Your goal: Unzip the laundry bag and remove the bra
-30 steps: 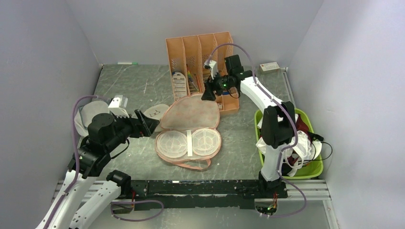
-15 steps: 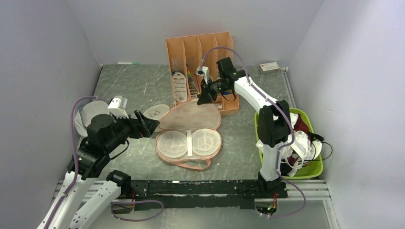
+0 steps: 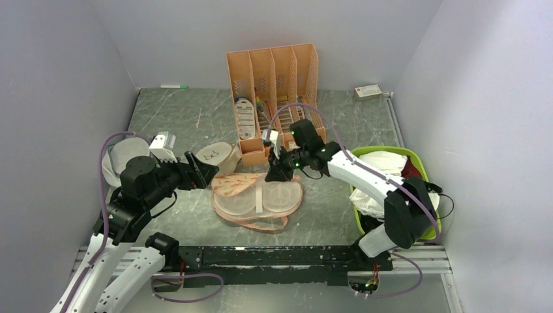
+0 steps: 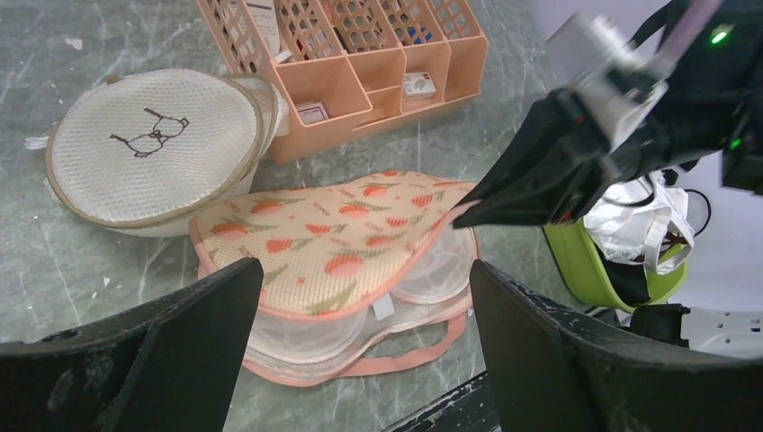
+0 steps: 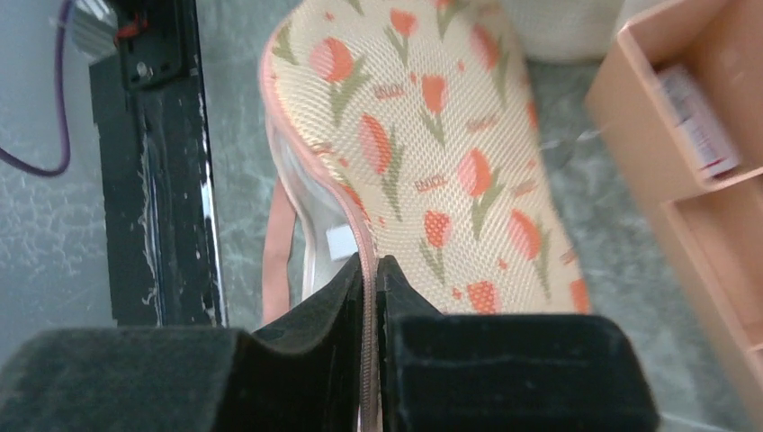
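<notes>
Orange file organizer (image 3: 277, 75) stands beside a round mesh pouch (image 4: 153, 148); green basket (image 4: 576, 274) holds clothes (image 3: 385, 161).

The whole grey marbled table (image 3: 189, 117) is taken in from a fixed point high above and behind the arm bases, looking down toward the far wall. From the left wrist, the scene is viewed low and slantwise toward the far right, between the spread black fingers (image 4: 594, 360) of the left gripper (image 4: 366, 268). From the right wrist, the closed right gripper (image 5: 371, 273) is looked along from very near, down and leftward, with the black rail (image 5: 153, 180) of the near edge caught at one side. The flat, peach-pink, tulip-printed laundry bag (image 3: 240, 184) and the orange slotted plastic organiser (image 3: 274, 72) are shared by all three views.
</notes>
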Robot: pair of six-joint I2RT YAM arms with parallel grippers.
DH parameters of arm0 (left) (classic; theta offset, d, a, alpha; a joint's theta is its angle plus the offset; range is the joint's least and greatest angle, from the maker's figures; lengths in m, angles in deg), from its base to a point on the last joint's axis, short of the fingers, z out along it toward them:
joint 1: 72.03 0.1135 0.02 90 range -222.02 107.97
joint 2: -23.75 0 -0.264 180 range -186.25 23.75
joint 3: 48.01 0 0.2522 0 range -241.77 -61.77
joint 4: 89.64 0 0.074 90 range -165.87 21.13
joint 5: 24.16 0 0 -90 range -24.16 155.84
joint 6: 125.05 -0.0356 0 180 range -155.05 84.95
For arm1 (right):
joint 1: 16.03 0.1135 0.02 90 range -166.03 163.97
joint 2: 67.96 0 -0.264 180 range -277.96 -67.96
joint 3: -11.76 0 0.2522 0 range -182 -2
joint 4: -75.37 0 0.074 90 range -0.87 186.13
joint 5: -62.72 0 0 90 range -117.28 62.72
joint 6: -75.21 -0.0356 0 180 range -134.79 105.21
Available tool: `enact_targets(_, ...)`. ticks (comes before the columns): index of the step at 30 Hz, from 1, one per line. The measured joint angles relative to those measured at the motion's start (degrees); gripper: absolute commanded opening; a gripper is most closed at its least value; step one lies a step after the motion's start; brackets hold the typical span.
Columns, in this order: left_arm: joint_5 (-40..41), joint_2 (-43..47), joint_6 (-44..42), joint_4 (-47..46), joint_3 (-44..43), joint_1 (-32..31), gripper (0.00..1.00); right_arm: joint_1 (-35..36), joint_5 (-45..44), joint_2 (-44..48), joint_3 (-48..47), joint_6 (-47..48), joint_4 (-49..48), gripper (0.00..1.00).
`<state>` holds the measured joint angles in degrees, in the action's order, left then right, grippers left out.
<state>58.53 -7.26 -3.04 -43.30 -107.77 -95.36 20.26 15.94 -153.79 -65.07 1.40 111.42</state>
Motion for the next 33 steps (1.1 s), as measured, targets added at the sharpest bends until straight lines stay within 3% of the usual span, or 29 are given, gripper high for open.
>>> enact_targets(2,-0.1,0.0,0.0,0.0,0.1,0.0,0.97,1.1,-0.8,0.0,4.2,-1.9,-3.1,0.12)
enact_targets(13,-0.1,0.6,0.1,0.1,0.1,0.0,0.97,5.6,-2.9,1.1,27.0,-17.7,-18.1,0.65)
enact_targets(15,0.0,0.6,0.0,0.1,0.2,0.0,0.97,5.7,-3.2,4.0,30.7,-21.1,-21.3,0.74)
enact_targets(18,0.0,0.5,-0.2,-0.1,0.4,0.0,0.97,5.8,-4.5,11.5,35.2,-25.4,-24.8,0.80)
enact_targets(20,0.0,0.4,-0.3,-0.2,0.9,0.0,0.97,5.8,-5.3,16.0,36.4,-27.6,-26.7,0.98)
enact_targets(27,0.3,-2.4,-0.6,-1.1,2.0,0.0,0.97,5.8,-14.1,28.2,35.0,-33.7,-24.4,1.00)
enact_targets(33,2.0,-5.8,-1.6,-2.6,2.0,0.0,0.97,4.2,-34.3,38.6,22.1,-35.4,-9.0,1.00)
